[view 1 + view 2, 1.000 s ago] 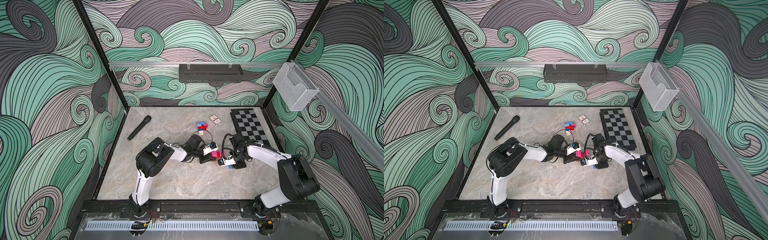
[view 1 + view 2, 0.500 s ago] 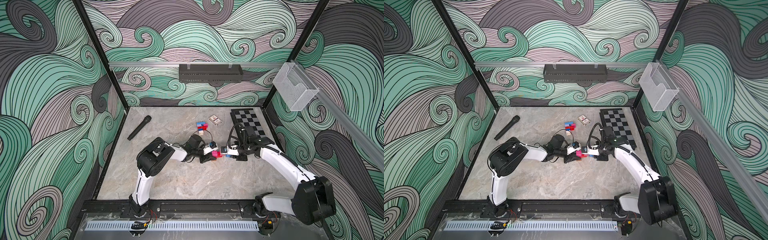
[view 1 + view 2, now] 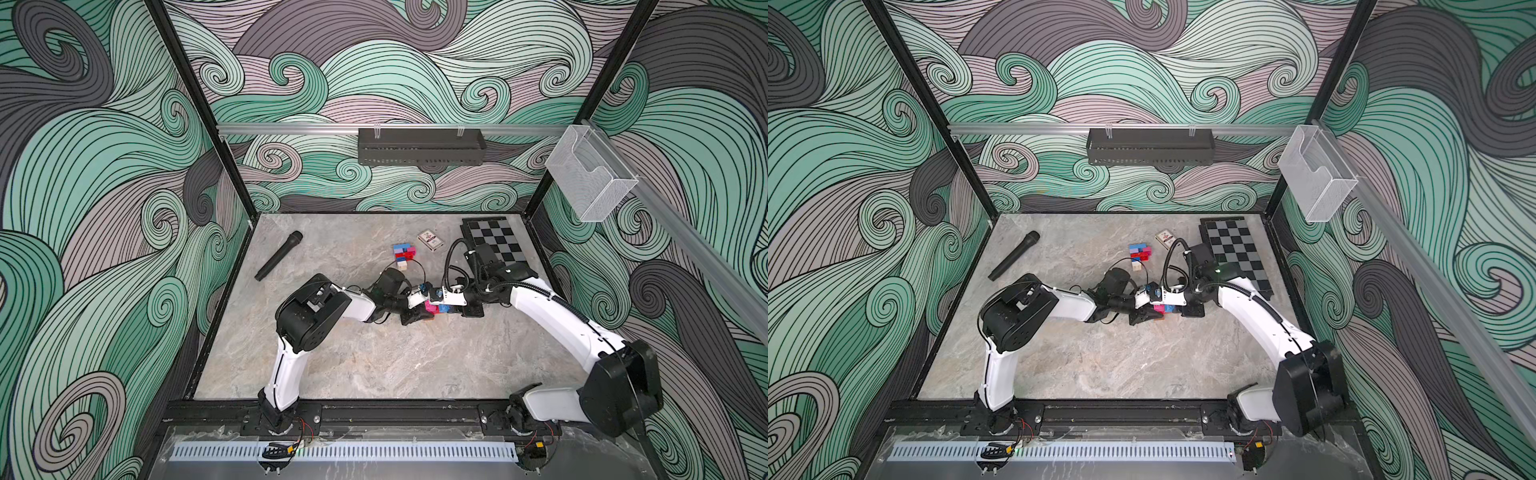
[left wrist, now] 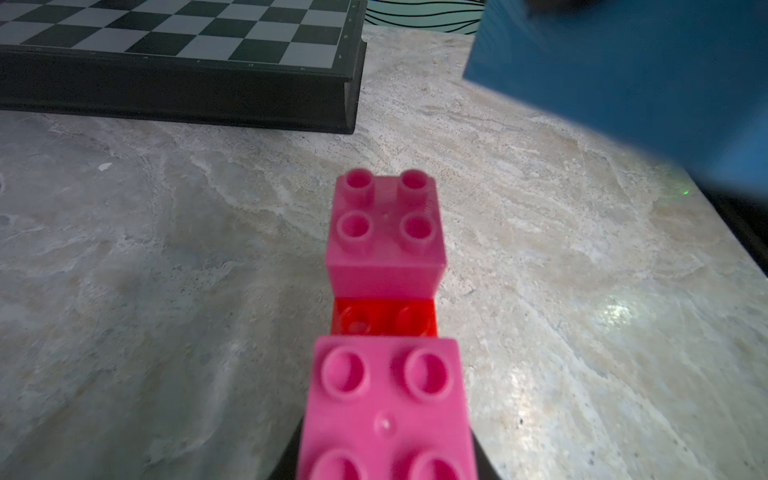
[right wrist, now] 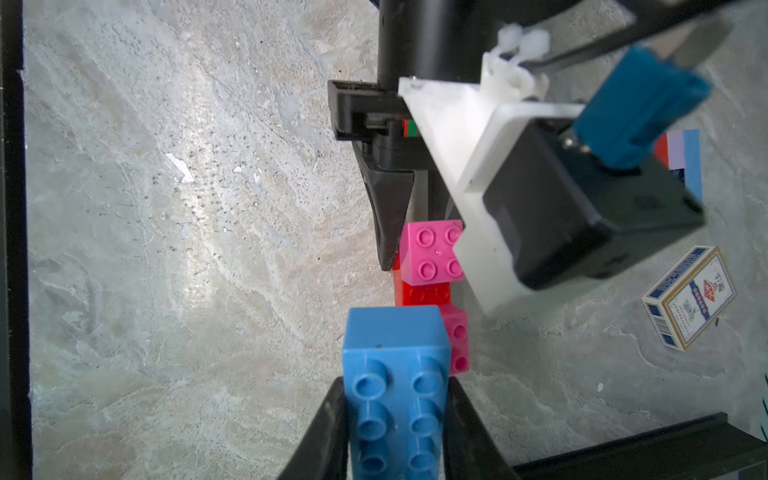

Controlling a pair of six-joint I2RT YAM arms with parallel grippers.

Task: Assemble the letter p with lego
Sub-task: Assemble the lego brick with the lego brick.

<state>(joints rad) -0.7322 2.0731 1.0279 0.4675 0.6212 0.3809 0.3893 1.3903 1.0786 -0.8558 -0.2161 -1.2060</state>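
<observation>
Well, over at the left a black microphone point(image 3: 278, 255) lies on the marble table point(image 3: 374, 365). Mid-table, the left gripper point(image 3: 419, 312) pinches a pink-and-red lego piece point(image 4: 384, 257). Facing it, the right gripper point(image 5: 395, 390) is clamped on a blue brick point(image 5: 397, 345), just by the piece's far pink end; touching or not, I cannot tell. Behind sit spare bricks point(image 3: 404, 252), then a card box point(image 3: 430, 240) and a chessboard point(image 3: 496, 241).

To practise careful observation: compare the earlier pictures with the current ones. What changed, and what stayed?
The right gripper, shut on the blue brick, moved from nearer the front toward the pink-and-red stack; its elbow swung out to the front corner. Nothing grasped or released. Unmoved: left gripper on the stack, spare bricks, card box, chessboard, microphone.
</observation>
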